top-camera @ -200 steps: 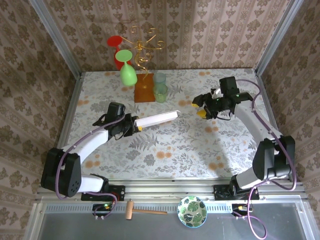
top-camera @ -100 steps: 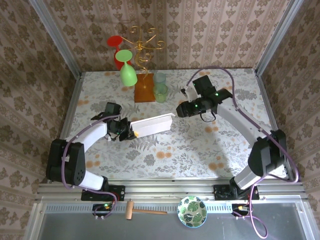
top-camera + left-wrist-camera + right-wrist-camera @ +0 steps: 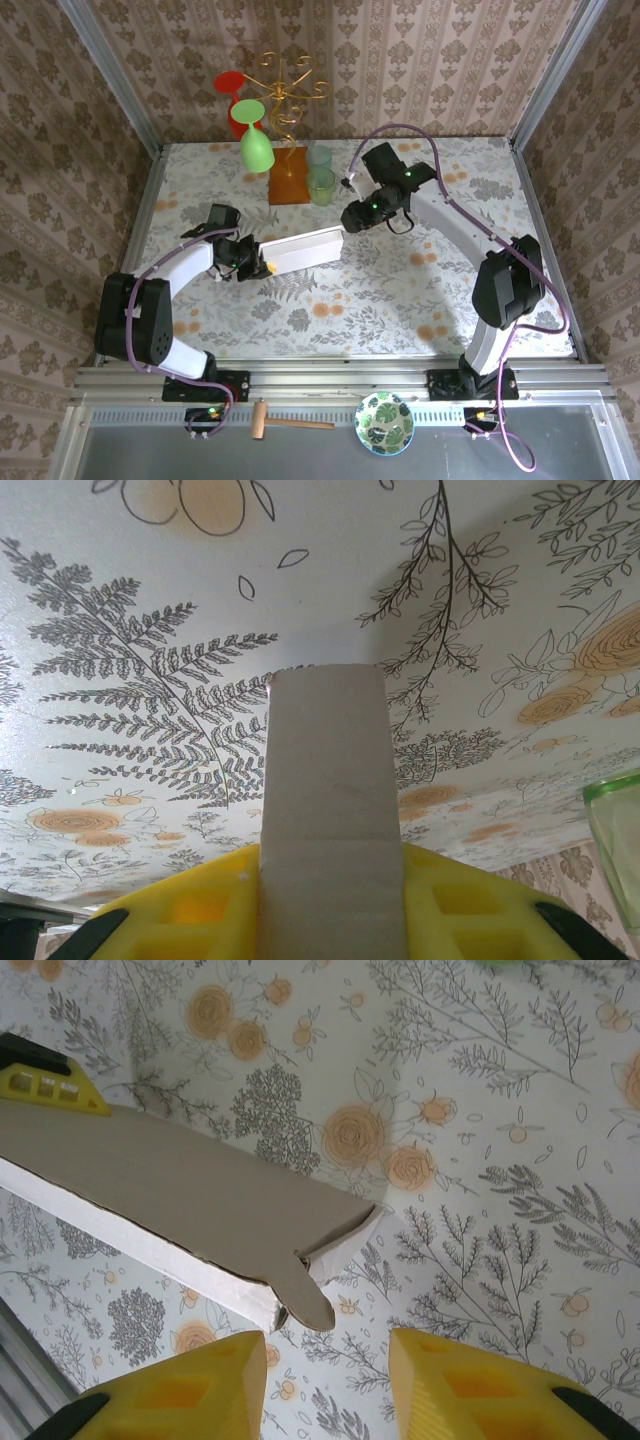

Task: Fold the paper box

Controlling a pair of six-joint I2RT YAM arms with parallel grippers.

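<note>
The paper box (image 3: 305,249) is a long pale cardboard piece held level just above the flowered table. My left gripper (image 3: 255,262) is shut on its left end; in the left wrist view the box (image 3: 325,770) runs straight out between the yellow fingers (image 3: 190,910), gripper (image 3: 330,905). My right gripper (image 3: 350,217) is at the box's right end. In the right wrist view the box (image 3: 180,1195) ends in a rounded tab (image 3: 312,1298) just ahead of the open right gripper (image 3: 325,1385), with nothing between the fingers (image 3: 180,1390).
At the back stand an orange block (image 3: 290,178) with a gold wire rack (image 3: 285,95), a hanging green glass (image 3: 256,148), a red glass (image 3: 231,92) and pale green cups (image 3: 320,180). A patterned bowl (image 3: 385,422) and wooden mallet (image 3: 285,423) lie below the table's front edge.
My right arm has swung left across the table to the box's right end, and its jaws have narrowed. My left gripper has shifted slightly with the box, which now lies flatter.
</note>
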